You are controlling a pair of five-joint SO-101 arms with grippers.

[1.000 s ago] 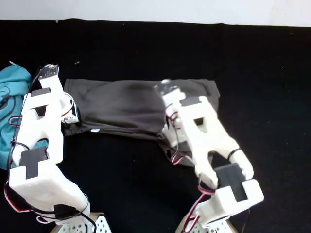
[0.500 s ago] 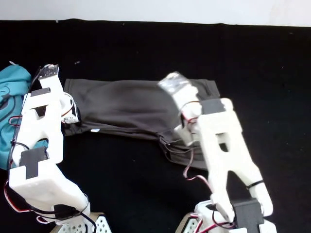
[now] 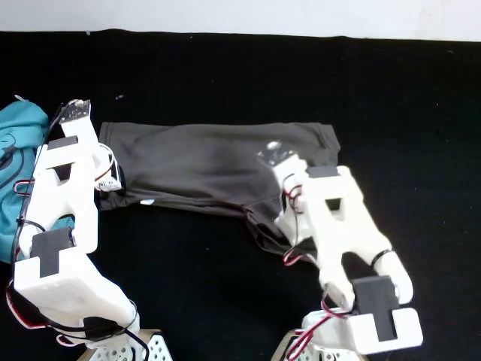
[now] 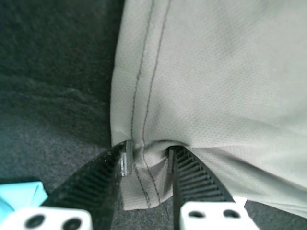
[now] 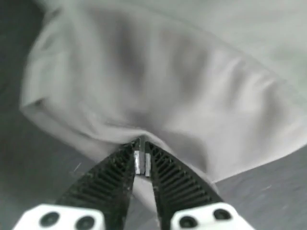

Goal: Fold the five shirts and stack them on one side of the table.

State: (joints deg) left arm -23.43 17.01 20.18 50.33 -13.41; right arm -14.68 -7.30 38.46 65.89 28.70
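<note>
At the far left edge of the high view a teal shirt (image 3: 16, 147) lies bunched on the black table (image 3: 225, 75), partly behind the left arm (image 3: 60, 203), which runs from the lower left corner up to the left end of the grey shirt (image 3: 203, 162). In the left wrist view the left gripper (image 4: 147, 160) has its fingers drawn in on the stitched hem of the grey shirt (image 4: 216, 86). A narrow gap stays between the tips, the fabric is puckered and pinched between them, and a corner of the teal shirt (image 4: 19, 189) shows in the lower left.

The grey shirt spreads across the middle of the high view as a wide band from left to right, its lower right part drooping toward the bottom of the frame. A small white tag (image 3: 148, 201) sits at its lower edge, just right of the left arm; any print on it is too small to read.

Right of centre, the right arm (image 3: 338, 226) rises from the lower right and lies over the shirt's right part. In the right wrist view the right gripper (image 5: 142, 162) has its fingers pressed together, nipping a raised fold of the grey shirt (image 5: 192, 96).
</note>
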